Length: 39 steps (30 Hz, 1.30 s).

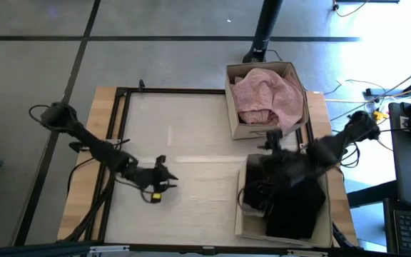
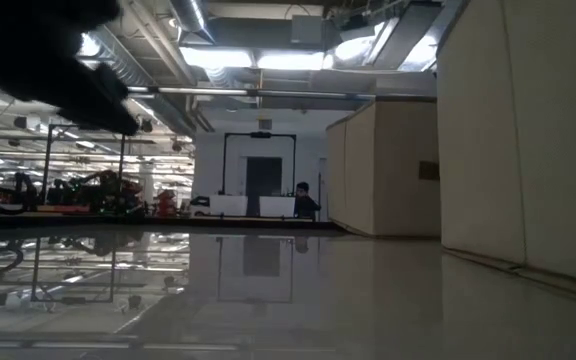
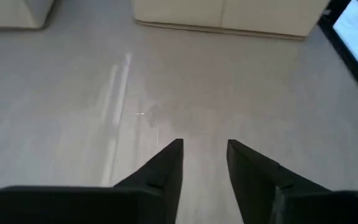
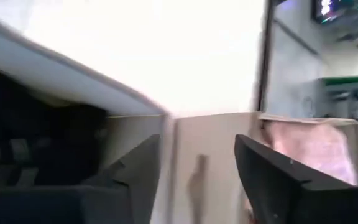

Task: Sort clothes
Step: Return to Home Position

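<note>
At the lower right of the high view, a tan box [image 1: 240,218] holds black clothes [image 1: 291,207], heaped with the long axis running up and down the frame. The right gripper [image 1: 273,143] hangs at that box's upper edge, fingers spread and holding nothing. Above it, a second box [image 1: 255,130] holds a bunched pale pink garment [image 1: 270,96] with no clear direction. At lower left, the left gripper [image 1: 168,178] is over the glossy white table [image 1: 191,128], fingers apart and empty. Beyond lies grey floor; in the low view a person [image 2: 303,200] shows far off.

Even overhead light on the pale glossy worktop [image 1: 191,143], faint glare streak across its middle, low view dim beneath bright ceiling strip lights [image 2: 258,58], right wrist view blown out white
</note>
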Available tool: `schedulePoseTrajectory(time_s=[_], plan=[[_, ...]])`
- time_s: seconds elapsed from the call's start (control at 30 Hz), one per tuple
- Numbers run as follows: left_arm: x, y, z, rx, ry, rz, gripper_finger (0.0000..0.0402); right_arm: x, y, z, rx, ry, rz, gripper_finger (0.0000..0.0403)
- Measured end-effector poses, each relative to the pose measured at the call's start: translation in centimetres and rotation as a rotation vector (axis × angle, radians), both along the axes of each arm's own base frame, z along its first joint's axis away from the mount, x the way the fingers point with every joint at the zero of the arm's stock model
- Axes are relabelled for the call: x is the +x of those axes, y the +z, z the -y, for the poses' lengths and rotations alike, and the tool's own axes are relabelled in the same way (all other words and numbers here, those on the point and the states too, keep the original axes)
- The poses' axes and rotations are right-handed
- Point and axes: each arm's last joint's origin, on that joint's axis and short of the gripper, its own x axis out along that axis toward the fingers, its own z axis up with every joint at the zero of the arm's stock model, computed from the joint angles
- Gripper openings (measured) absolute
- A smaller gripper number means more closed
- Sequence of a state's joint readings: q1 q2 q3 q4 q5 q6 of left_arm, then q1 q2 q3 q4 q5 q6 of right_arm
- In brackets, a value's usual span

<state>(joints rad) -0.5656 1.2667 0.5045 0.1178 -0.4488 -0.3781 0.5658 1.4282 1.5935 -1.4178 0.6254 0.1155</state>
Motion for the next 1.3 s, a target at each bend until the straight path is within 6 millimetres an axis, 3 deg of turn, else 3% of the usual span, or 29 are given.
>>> schedulePoseTrajectory(time_s=[0.17,0.3,0.4,0.53,0.73,0.93,1.2,1.3], plan=[[1.7,0.0,-3.3,0.048,-0.017,-0.025,0.0071,-2.3,-1.1,4.4,0.023,0.068,0.187,0.0147],[2.7,0.4,-5.3,0.044,-0.057,0.005,0.0032,-4.6,-3.3,7.4,0.088,0.145,0.426,0.0092],[3.2,0.8,-6.3,0.031,-0.112,0.049,0.0007,-6.2,-5.2,9.0,0.110,0.214,0.624,0.0052],[3.3,0.7,-7.9,0.025,-0.145,0.181,0.0005,-8.0,-7.5,10.3,0.093,0.308,0.833,0.0008],[0.9,0.1,-10.4,-0.047,-0.104,0.418,0.0002,-11.0,-9.7,10.9,0.027,0.428,1.058,0.0019],[-2.4,-0.3,-11.5,-0.071,-0.042,0.553,0.0004,-13.0,-11.8,11.1,-0.035,0.444,1.190,0.0021],[-5.3,-1.1,-12.0,-0.083,0.006,0.611,0.0005,-13.4,-14.6,11.2,-0.033,0.424,1.199,0.0021],[-5.6,-0.9,-12.1,-0.080,0.013,0.605,0.0005,-13.2,-14.7,11.2,-0.015,0.418,1.190,0.0021]])
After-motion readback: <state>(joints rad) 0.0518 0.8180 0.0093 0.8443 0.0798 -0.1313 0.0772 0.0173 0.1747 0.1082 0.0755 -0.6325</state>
